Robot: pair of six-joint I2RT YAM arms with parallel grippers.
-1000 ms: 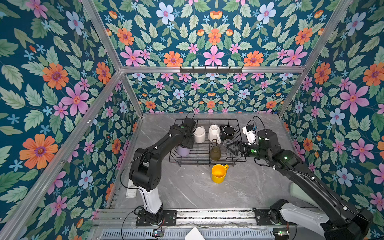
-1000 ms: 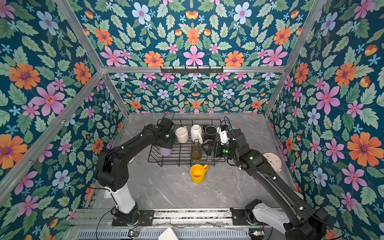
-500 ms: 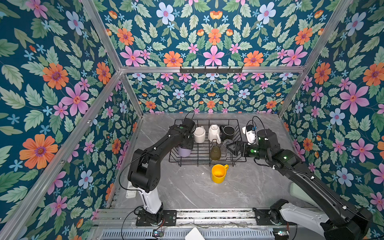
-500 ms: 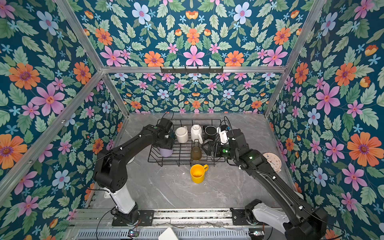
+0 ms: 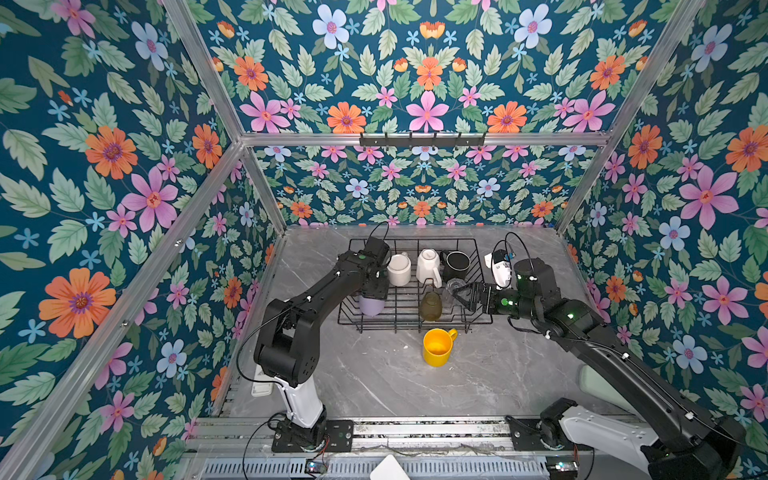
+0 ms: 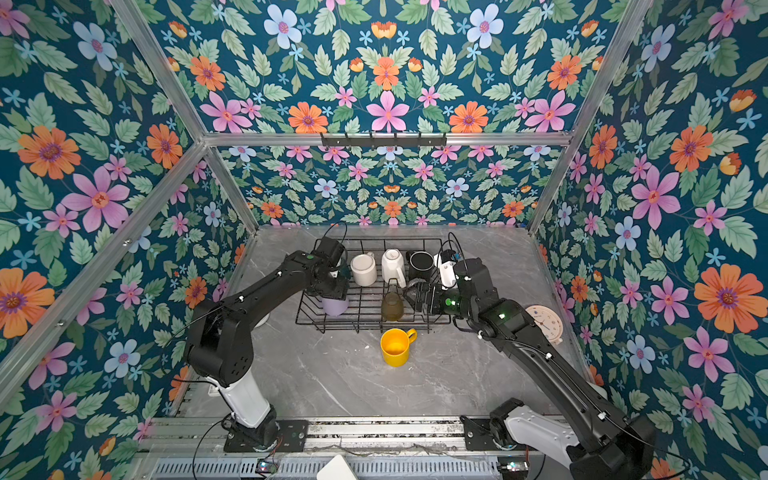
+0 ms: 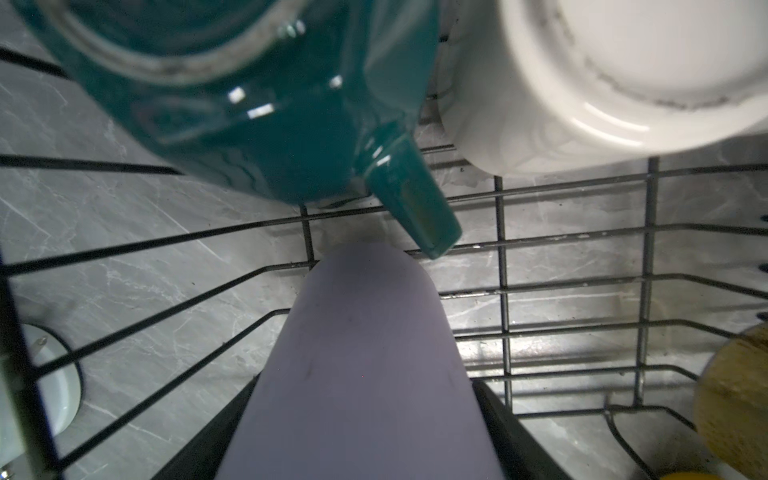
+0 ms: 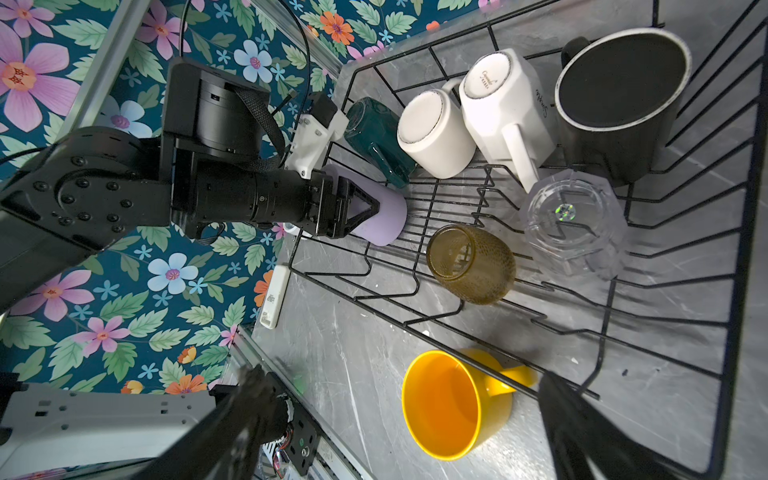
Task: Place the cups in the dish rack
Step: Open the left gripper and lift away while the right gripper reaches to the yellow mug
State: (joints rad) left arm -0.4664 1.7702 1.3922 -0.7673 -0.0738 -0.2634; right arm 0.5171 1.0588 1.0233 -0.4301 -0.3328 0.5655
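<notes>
The dish rack [image 5: 432, 240] is holding a teal mug [image 8: 374, 133], white mugs [image 8: 436, 133], a black mug [image 5: 456, 266], a clear glass [image 8: 573, 224] and an amber glass [image 5: 430, 306]. The left end effector [image 8: 365, 201] is pinching the lilac tumbler [image 8: 390, 220] in its near-left corner — the right end effector [image 5: 459, 298] is hovering spread. The yellow mug [image 5: 437, 347] is sitting outside on the bench [image 5: 374, 374].

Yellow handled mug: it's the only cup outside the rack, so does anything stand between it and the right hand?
Only the black wire dish rack's front rim. The open right hand hangs over the rack's inside; the yellow handled mug stands on the table just outside it. No cup lies between.
</notes>
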